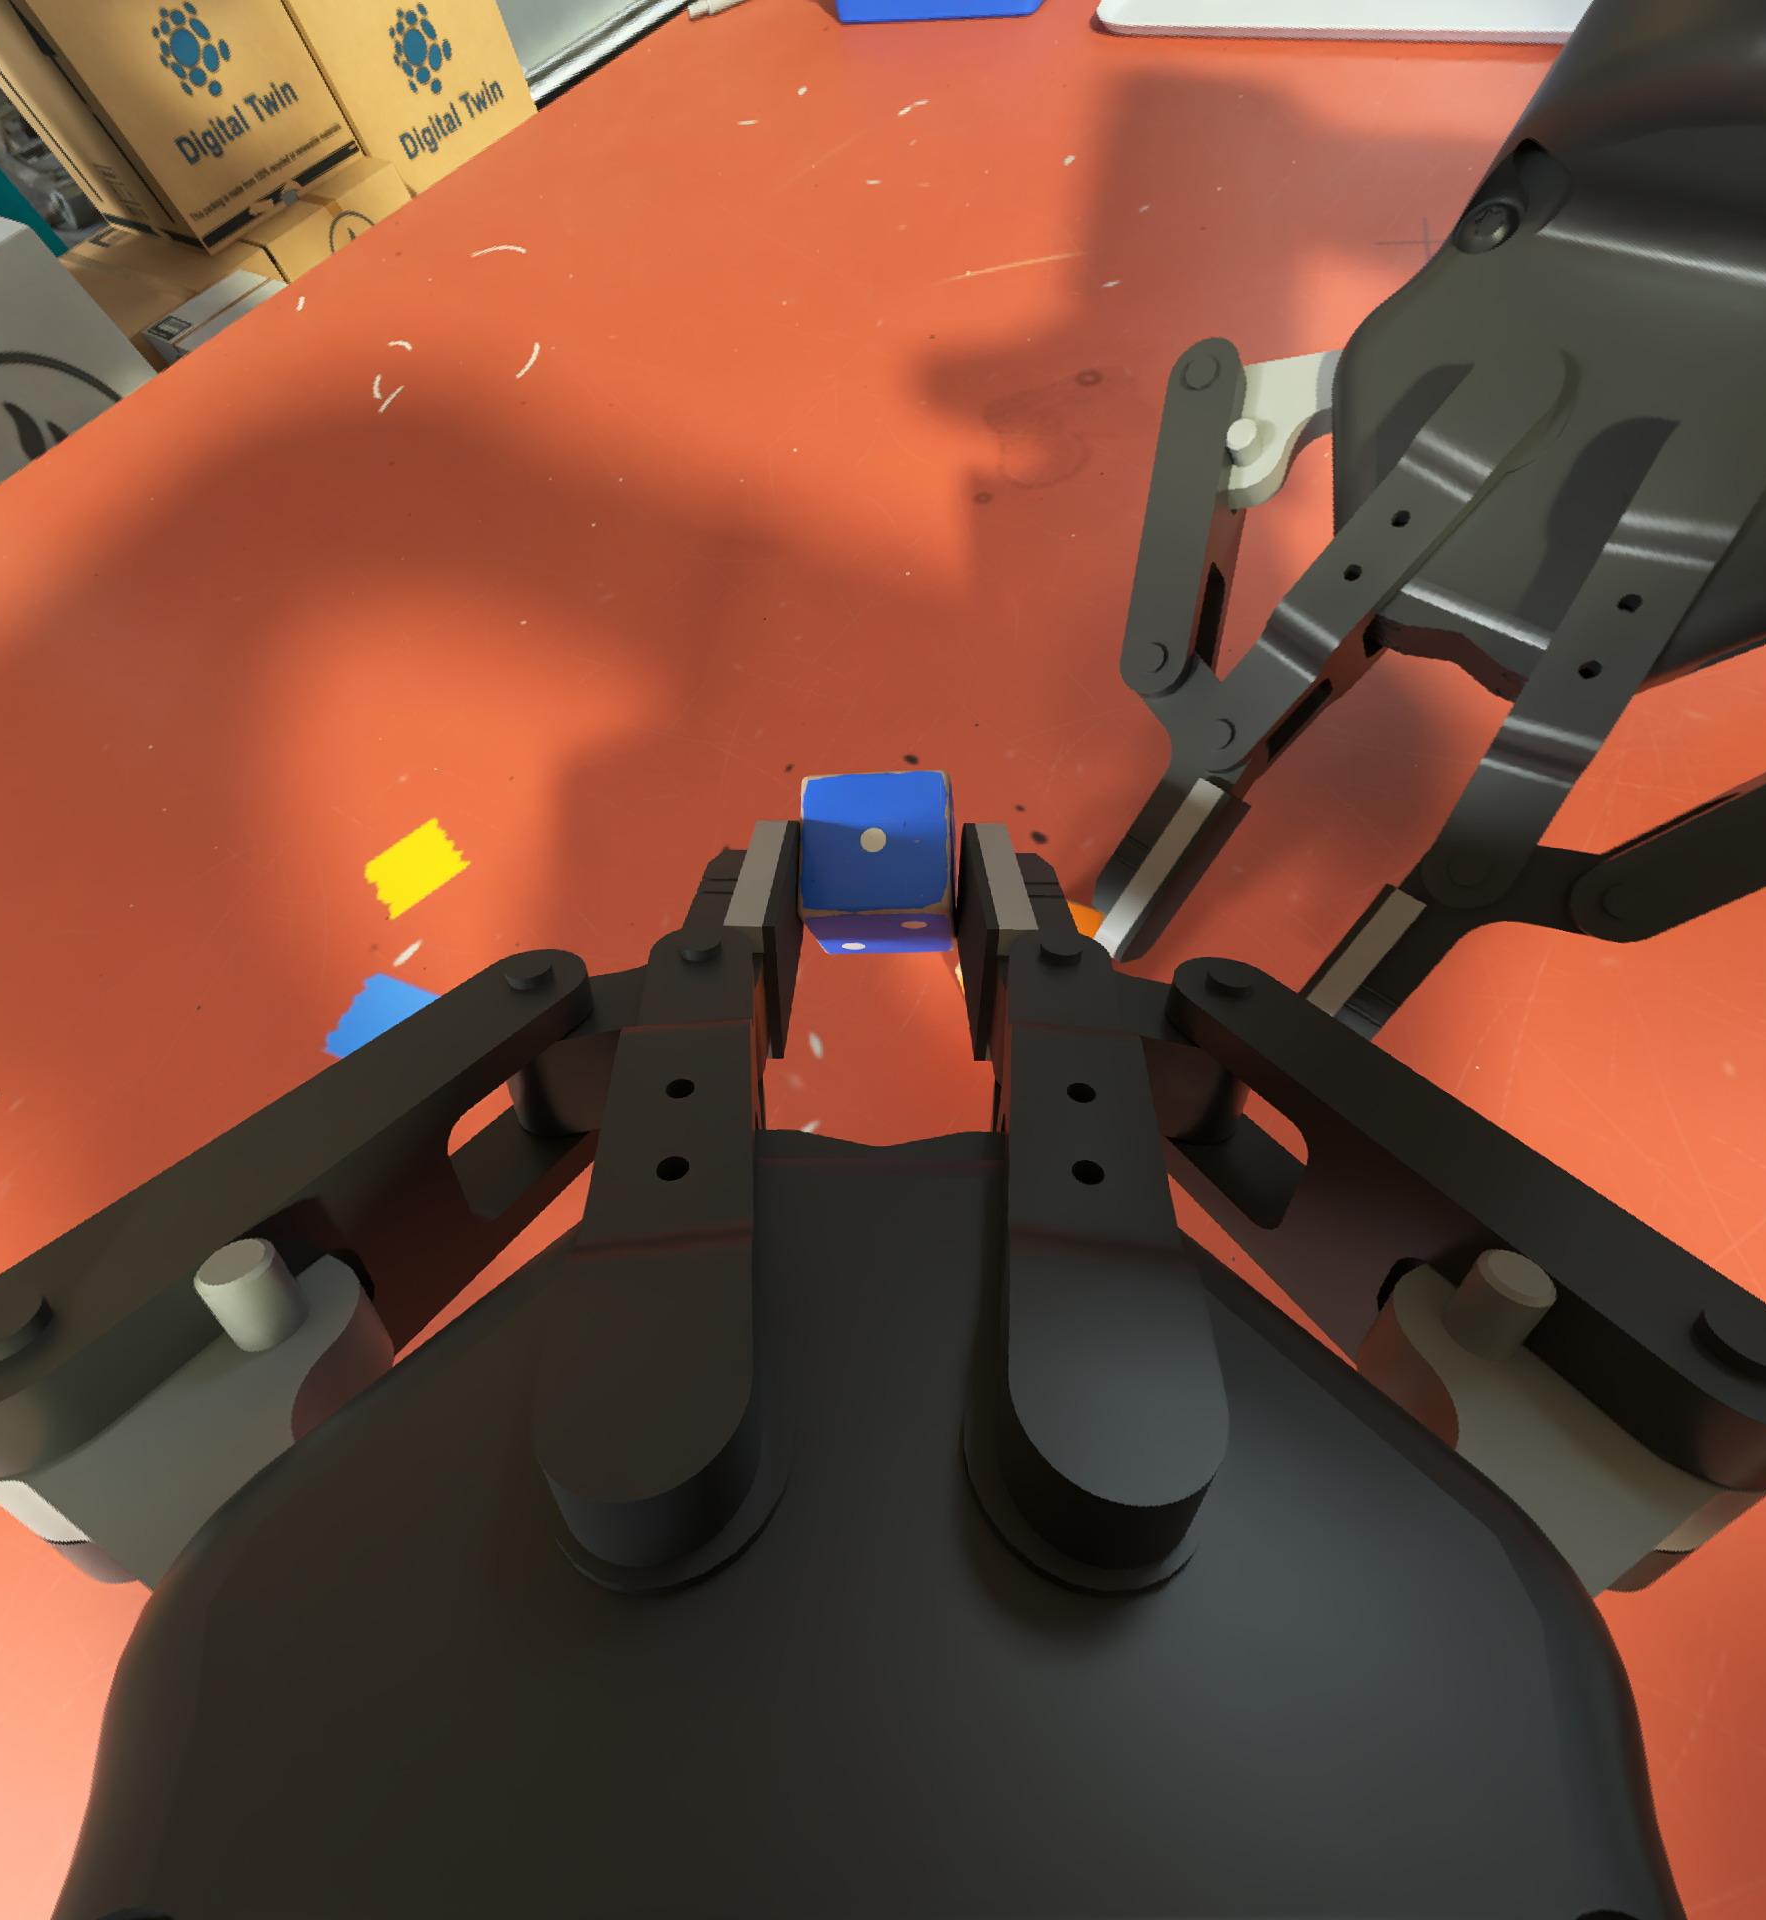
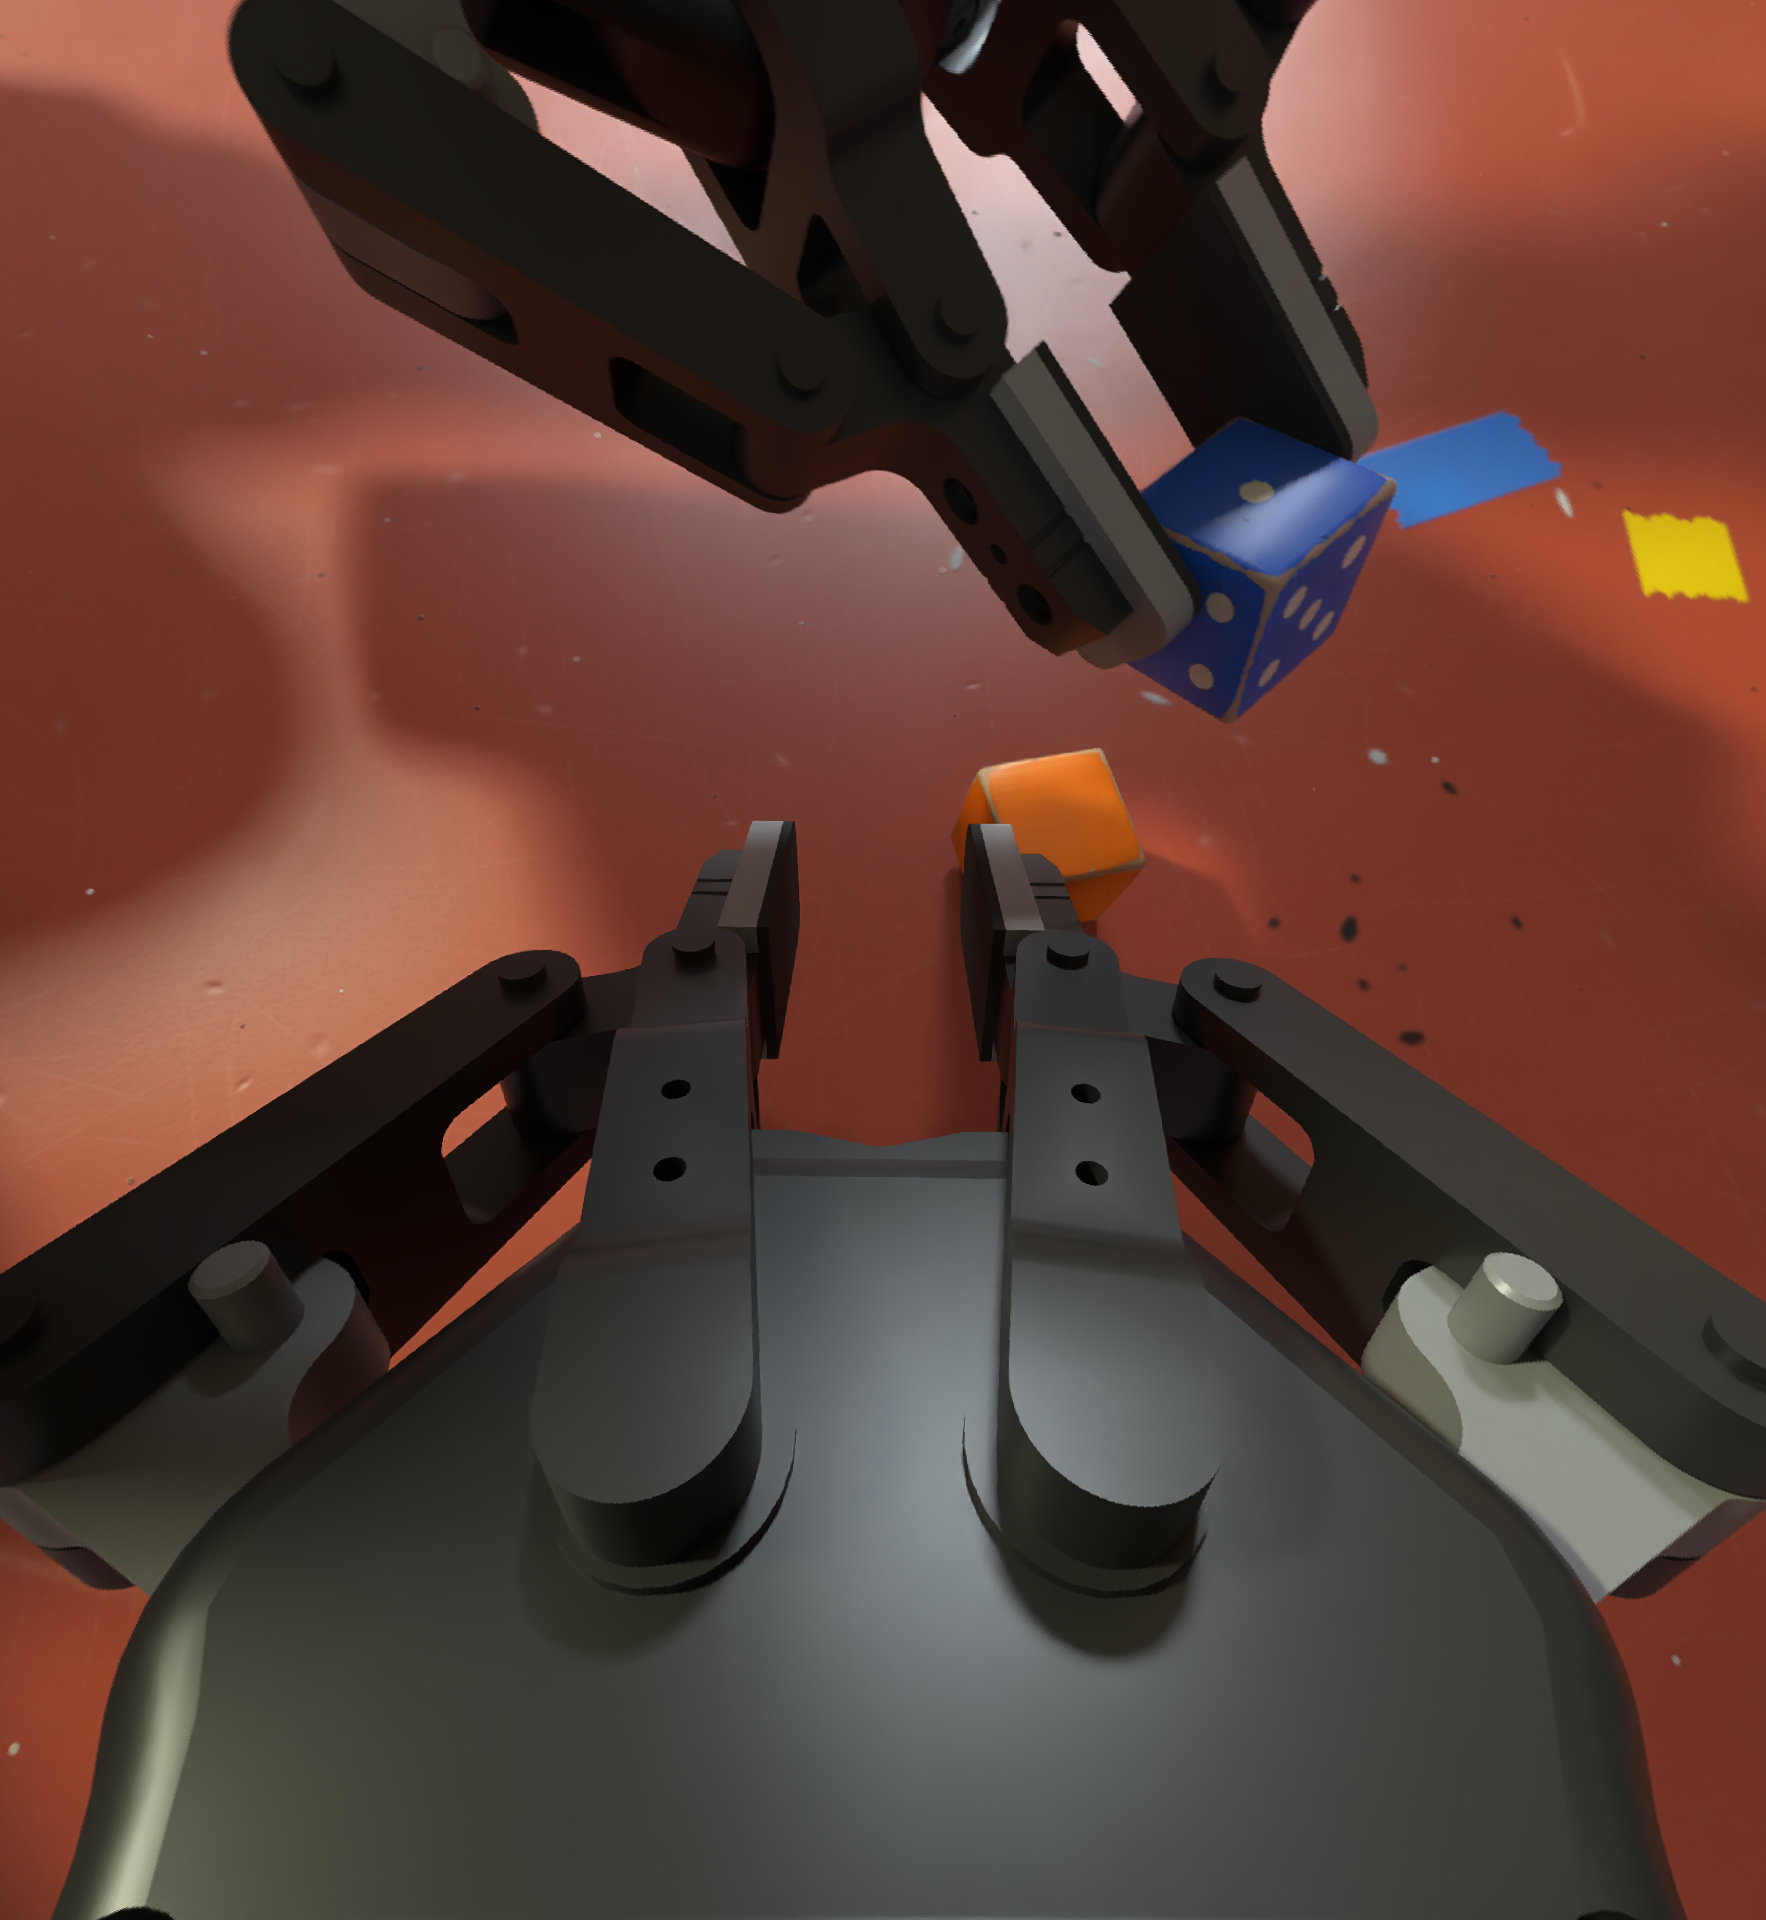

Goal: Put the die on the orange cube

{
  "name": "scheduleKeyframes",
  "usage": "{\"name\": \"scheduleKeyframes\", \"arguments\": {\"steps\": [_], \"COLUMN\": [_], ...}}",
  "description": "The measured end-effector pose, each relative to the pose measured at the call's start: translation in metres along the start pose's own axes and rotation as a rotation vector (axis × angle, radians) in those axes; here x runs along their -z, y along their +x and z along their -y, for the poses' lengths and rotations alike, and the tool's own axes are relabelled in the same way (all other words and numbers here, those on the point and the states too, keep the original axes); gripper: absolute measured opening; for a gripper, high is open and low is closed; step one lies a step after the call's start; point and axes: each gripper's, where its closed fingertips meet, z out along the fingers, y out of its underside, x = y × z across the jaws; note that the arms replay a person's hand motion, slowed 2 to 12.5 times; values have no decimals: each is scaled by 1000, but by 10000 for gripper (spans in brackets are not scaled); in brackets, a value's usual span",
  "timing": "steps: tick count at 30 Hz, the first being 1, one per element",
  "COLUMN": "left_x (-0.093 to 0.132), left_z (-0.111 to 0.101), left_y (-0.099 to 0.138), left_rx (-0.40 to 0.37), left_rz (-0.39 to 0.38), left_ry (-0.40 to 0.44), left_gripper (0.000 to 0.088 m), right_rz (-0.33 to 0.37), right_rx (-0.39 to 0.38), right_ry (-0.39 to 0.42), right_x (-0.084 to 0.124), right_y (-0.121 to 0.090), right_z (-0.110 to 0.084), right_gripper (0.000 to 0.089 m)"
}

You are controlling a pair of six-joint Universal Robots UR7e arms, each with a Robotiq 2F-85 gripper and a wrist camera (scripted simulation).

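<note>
**What stays out of sight**

In the left wrist view the orange cube (image 1: 1085,918) shows only as a sliver behind the left gripper's (image 1: 877,883) right finger; the rest is covered. The blue die (image 1: 877,857) has both side faces hidden by the pads clamping it. The blue tape (image 1: 372,1013) is partly covered by a gripper link. The cardboard boxes (image 1: 235,114) are cut off by the top edge, as is the right gripper's (image 1: 1263,914) body at the right edge.

In the right wrist view the right gripper's (image 2: 877,883) finger hides one corner of the orange cube (image 2: 1061,821)
</note>
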Motion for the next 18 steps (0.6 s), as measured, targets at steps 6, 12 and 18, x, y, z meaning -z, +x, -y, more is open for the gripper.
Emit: {"name": "scheduleKeyframes", "arguments": {"steps": [6,12,18], "left_x": [-1,-2,-5], "left_z": [-1,-3,-6], "left_y": [3,7,16], "left_rx": [-3,-8,-28], "left_rz": [-14,-40,-89], "left_ry": [-3,-12,-26], "left_gripper": [273,273,273], "right_rz": [8,22,14], "right_rx": [-9,-15,-21], "right_ry": [8,33,50], "right_x": [4,11,18], "right_y": [1,1,5], "right_z": [-1,2,2], "right_gripper": [298,297,296]}}
